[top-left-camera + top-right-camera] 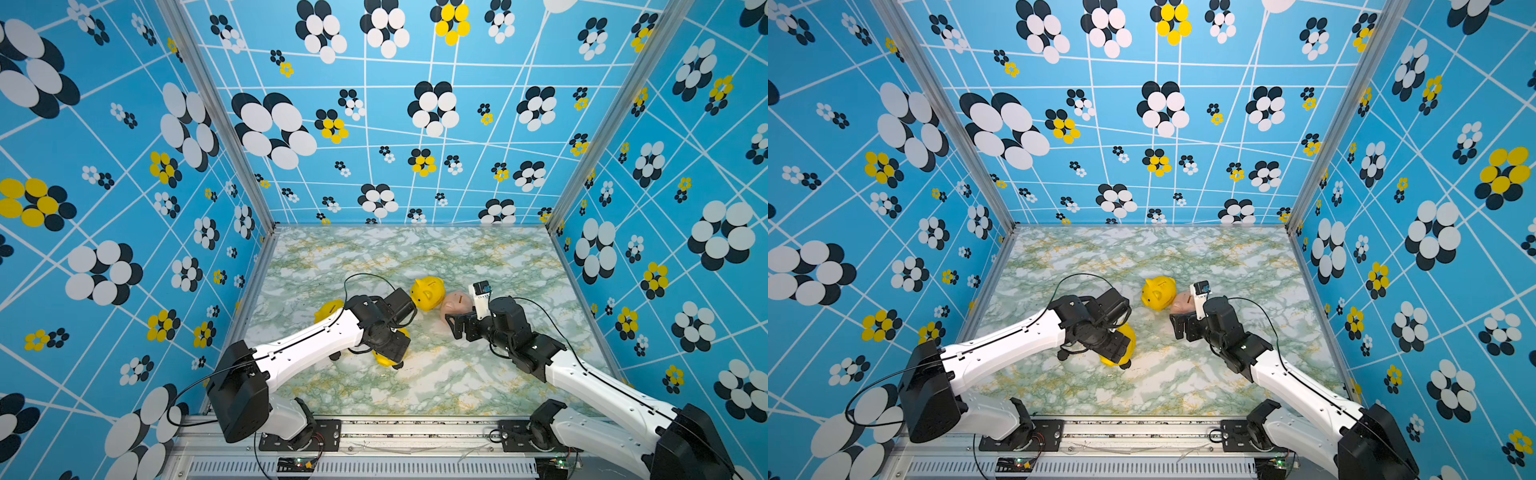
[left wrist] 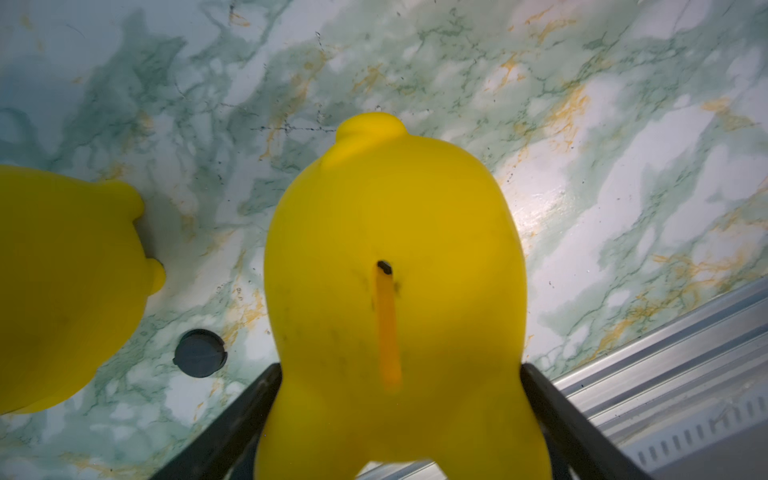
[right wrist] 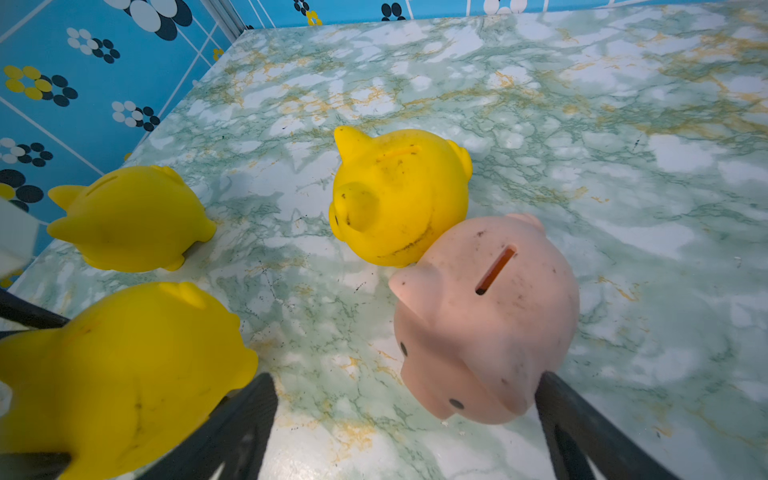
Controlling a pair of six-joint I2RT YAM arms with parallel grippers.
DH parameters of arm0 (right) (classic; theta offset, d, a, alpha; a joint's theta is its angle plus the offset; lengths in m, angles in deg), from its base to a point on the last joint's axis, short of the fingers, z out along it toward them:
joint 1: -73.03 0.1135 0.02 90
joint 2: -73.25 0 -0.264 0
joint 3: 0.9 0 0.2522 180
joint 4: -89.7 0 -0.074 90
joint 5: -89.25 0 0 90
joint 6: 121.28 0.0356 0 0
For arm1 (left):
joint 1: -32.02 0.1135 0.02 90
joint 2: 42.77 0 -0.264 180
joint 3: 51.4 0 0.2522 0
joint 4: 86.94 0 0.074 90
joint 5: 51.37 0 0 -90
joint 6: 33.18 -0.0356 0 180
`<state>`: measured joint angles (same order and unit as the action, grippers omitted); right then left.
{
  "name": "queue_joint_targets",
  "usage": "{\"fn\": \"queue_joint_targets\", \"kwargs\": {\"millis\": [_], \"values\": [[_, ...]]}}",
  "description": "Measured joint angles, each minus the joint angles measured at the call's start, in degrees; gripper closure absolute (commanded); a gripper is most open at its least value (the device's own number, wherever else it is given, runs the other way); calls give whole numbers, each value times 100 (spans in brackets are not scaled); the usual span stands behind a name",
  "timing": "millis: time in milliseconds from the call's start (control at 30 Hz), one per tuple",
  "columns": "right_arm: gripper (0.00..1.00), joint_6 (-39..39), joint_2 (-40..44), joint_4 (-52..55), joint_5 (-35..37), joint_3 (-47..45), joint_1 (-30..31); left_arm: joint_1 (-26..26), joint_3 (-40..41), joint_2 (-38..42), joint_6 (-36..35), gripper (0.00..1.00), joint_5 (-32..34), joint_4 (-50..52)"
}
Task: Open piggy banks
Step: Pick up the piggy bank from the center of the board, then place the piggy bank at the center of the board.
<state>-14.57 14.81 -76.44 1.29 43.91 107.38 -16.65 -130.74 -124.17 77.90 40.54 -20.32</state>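
Observation:
Four piggy banks are on the marble table. My left gripper (image 2: pixel 399 415) is shut on a yellow piggy bank (image 2: pixel 395 257), its black fingers (image 2: pixel 249 415) pressing both flanks; coin slot faces the camera. In both top views this pig (image 1: pixel 388 358) is mostly hidden under the left wrist. A second yellow pig (image 1: pixel 328 309) lies behind the left arm. A third yellow pig (image 1: pixel 428 293) touches the pink pig (image 1: pixel 455 305) mid-table. My right gripper (image 3: pixel 407 428) is open, with the pink pig's (image 3: pixel 486 316) snout just between its fingertips, not gripped.
A loose black round disc (image 2: pixel 200 352) lies on the table between the held pig and the neighbouring yellow pig (image 2: pixel 62 291). An aluminium rail (image 2: pixel 665 353) runs along the table's front edge. Blue patterned walls (image 1: pixel 208 249) enclose the left, back and right sides.

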Motion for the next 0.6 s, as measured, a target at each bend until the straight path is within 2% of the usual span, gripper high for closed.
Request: {"fn": "queue_joint_targets", "kwargs": {"millis": [300, 467, 600], "values": [[1, -129, 0, -59, -435, 0, 0, 664, -243, 55, -234, 33, 166, 35], [0, -238, -7, -76, -1054, 0, 50, 951, -258, -398, -227, 34, 538, -120], [2, -389, -122, -79, -1281, 20, 474, 1082, -402, -925, -197, 32, 850, -297]]}}
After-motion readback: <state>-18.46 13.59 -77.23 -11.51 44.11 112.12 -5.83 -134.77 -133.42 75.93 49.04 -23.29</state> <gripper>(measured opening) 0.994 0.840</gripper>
